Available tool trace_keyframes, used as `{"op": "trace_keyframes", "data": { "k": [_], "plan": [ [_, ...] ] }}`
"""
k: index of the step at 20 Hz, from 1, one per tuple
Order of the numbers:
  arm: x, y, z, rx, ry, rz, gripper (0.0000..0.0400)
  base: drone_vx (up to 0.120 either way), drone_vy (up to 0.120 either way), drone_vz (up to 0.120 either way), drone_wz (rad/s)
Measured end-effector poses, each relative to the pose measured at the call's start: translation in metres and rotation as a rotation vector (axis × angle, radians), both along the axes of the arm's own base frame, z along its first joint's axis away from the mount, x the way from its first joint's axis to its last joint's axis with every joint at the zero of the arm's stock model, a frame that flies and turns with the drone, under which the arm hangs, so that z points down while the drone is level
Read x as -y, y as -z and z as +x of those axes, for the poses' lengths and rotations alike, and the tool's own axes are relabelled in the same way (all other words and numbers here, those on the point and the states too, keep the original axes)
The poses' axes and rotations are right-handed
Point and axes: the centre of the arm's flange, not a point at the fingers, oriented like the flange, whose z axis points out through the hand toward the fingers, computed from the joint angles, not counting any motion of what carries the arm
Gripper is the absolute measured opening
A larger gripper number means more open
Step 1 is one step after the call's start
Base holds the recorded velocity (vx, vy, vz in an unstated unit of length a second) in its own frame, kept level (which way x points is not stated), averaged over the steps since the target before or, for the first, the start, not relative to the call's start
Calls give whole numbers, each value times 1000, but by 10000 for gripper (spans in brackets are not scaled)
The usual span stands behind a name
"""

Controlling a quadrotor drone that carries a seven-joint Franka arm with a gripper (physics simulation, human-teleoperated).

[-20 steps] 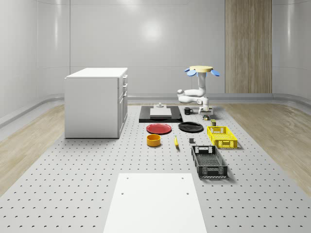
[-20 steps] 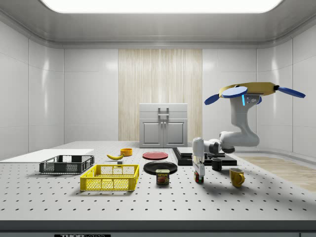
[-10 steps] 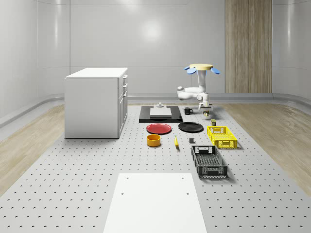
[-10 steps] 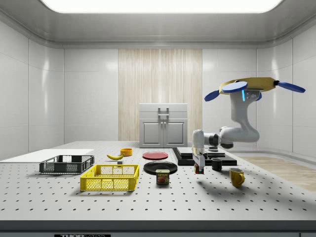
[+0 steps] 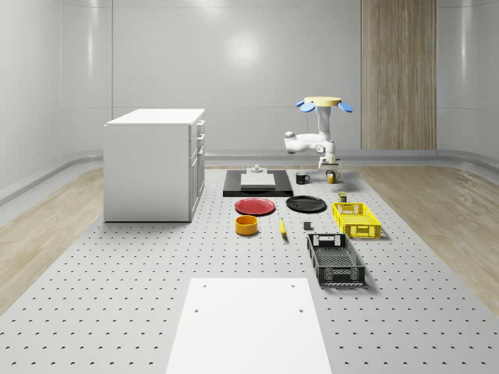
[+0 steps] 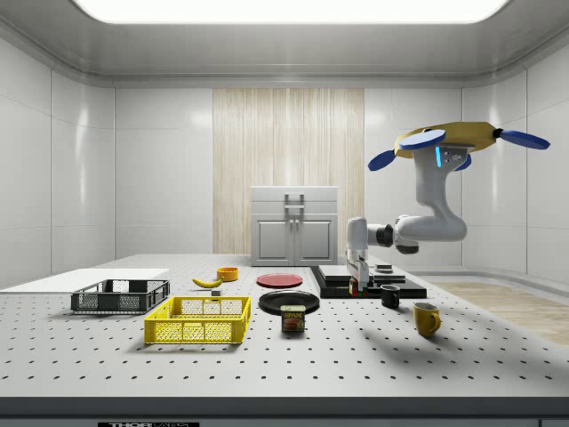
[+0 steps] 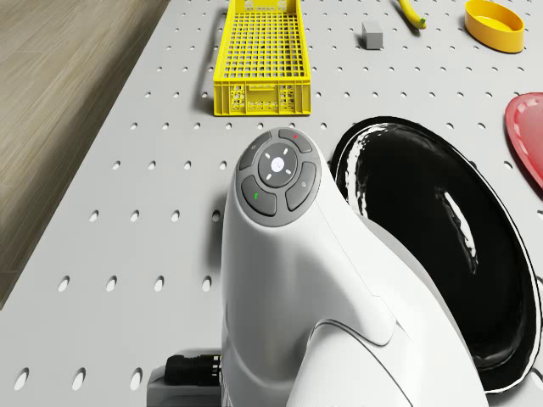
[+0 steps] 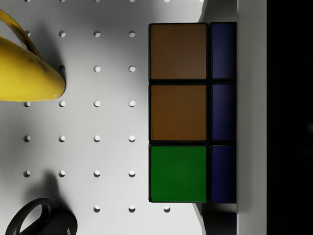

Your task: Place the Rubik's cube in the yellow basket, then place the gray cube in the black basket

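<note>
Overhead, the drone [image 5: 323,104] hovers short of the yellow basket [image 5: 356,219]. Sideways, the fingers [image 6: 356,286] hang clear of the table [image 6: 373,356], closed on the Rubik's cube [image 8: 191,112], pressed against them up close. Both drops remain; the gray cube [image 7: 372,33] waits far ahead.

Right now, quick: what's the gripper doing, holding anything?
Gripper: shut on the Rubik's cube, lifted off the table, with the drone hovering above.
</note>
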Motion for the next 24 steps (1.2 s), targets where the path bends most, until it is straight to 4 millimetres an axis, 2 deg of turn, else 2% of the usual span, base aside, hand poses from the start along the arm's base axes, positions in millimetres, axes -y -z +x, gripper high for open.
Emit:
{"op": "trace_keyframes", "data": {
  "k": [2, 15, 24],
  "plan": [
    [0, 0, 0, 0, 0, 0, 325, 120, 0, 0, 0],
    [0, 1, 0, 0, 0, 0, 325, 120, 117, 0, 0],
    [0, 1, 0, 0, 0, 0, 325, 120, -18, 0, 0]
  ]
}}
